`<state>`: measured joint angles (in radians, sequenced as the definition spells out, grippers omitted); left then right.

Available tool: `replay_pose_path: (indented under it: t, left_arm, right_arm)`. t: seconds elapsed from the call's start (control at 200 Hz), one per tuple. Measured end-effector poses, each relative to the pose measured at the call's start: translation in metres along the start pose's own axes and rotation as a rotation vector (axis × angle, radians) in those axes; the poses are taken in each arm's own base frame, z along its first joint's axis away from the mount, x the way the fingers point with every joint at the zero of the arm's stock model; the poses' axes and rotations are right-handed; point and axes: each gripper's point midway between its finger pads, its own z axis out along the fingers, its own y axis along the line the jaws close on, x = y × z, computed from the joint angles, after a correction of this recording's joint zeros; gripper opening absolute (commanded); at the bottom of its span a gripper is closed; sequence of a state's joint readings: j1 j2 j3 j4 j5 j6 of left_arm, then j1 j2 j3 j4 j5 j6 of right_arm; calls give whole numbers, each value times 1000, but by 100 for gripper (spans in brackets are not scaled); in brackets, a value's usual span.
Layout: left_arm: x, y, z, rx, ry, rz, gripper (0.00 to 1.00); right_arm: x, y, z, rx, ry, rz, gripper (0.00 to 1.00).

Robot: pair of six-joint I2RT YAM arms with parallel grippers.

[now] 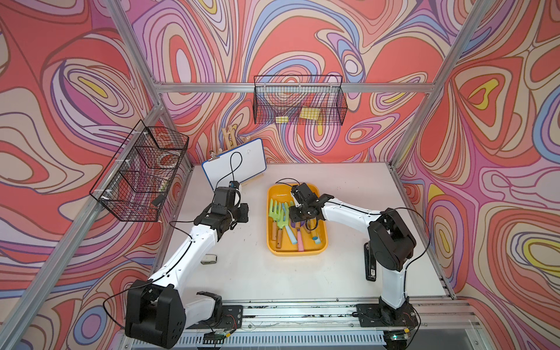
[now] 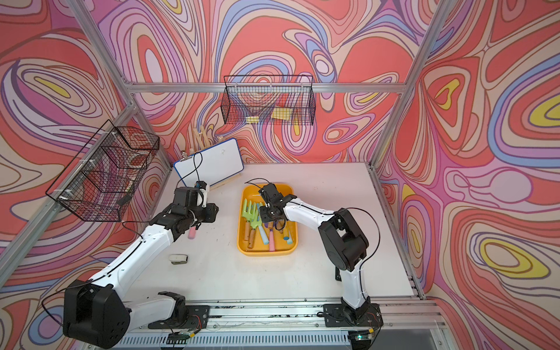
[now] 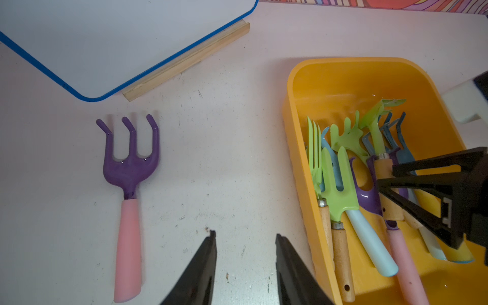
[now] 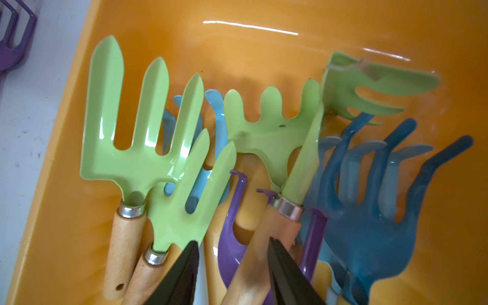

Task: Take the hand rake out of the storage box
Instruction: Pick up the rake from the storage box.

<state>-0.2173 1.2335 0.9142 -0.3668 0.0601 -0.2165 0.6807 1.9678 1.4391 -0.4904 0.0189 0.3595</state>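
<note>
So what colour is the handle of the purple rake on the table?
Pink handle, best in the left wrist view.

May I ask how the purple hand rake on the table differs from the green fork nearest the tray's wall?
The purple, pink-handled hand rake lies on the table; the green, wooden-handled fork lies among tools in the yellow tray. The rake's tines hook at the tips; the fork's are flat, pointed. Both have three tines.
</note>
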Motion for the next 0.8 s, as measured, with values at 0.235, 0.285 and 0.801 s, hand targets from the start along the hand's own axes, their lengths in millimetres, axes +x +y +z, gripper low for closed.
replay_pose_path:
  t: [0.235, 0.285, 0.801]
  left_arm:
    - [0, 0, 0, 0, 0, 0, 42]
    - [0, 0, 0, 0, 0, 0, 42]
    - [0, 1, 0, -3, -1, 3, 42]
  right_arm:
    - [5, -5, 1, 54, 2, -12, 51]
    - [7, -8, 2, 68, 6, -12, 51]
    - [12, -18, 26, 128, 35, -15, 53]
